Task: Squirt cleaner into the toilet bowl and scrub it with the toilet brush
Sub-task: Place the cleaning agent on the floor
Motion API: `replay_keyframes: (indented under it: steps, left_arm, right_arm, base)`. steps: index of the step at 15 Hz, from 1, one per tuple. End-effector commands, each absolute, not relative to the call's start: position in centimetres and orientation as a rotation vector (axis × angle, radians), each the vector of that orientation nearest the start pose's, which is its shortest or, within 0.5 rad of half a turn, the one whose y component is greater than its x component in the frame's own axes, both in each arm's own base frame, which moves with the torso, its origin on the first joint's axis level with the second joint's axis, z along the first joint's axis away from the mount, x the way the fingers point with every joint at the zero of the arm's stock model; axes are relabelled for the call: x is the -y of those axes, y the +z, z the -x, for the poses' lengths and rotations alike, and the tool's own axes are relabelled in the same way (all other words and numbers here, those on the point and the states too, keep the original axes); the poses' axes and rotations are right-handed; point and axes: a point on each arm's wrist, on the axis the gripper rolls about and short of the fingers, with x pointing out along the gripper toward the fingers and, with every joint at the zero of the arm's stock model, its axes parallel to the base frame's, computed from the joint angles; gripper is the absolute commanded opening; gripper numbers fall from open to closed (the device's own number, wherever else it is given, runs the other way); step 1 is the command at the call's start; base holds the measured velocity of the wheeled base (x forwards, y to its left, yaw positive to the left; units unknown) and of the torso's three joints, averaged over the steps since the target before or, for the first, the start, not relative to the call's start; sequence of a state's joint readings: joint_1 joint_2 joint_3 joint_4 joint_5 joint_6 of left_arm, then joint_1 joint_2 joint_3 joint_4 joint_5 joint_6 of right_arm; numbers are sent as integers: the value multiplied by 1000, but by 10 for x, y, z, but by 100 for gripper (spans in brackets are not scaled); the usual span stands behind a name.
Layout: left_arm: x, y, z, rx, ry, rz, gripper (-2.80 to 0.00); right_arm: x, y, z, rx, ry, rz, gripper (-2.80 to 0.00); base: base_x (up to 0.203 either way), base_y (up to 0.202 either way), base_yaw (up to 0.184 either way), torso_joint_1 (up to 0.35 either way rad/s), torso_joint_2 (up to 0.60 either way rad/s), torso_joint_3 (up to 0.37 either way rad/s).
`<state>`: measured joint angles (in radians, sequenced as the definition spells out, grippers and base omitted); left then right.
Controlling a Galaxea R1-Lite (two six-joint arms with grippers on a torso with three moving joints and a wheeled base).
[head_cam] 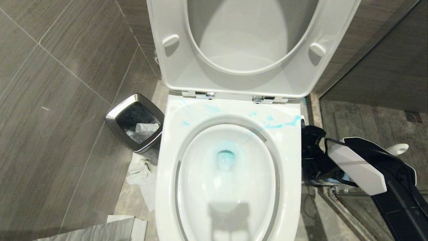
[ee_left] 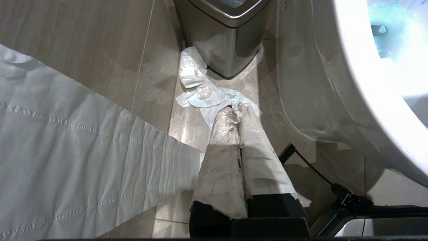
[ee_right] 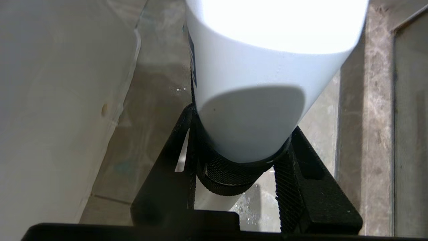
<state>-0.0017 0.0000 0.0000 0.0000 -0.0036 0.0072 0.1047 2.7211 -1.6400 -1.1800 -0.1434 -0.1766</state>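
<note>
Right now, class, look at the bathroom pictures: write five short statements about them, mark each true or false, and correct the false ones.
1. The toilet seat is raised. True.
2. Blue liquid marks the toilet bowl rim. True.
3. The right tool is empty. False: it is shut on the white cleaner bottle, beside the bowl.
4. The waste bin stands on the robot's right. False: it stands left of the bowl.
5. The left tool, wrapped in paper, is wide open. False: it is shut, low over the floor.
</note>
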Motion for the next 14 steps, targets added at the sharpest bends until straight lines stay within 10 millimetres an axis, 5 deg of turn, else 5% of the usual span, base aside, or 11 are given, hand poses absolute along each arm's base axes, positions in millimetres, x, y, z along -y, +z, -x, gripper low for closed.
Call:
replay_keyframes:
  steps: [1, 14]
  left_arm:
    - [0, 75, 23, -2, -5, -8, -280]
    - [0, 75, 23, -2, -5, -8, -280]
  right_arm:
    - [-52, 23, -522, 116, -49, 164, -280]
    - [-58, 8, -527, 78, -31, 165, -280]
  base:
    - [0, 0, 0, 0, 0, 0]
    - [0, 0, 0, 0, 0, 0]
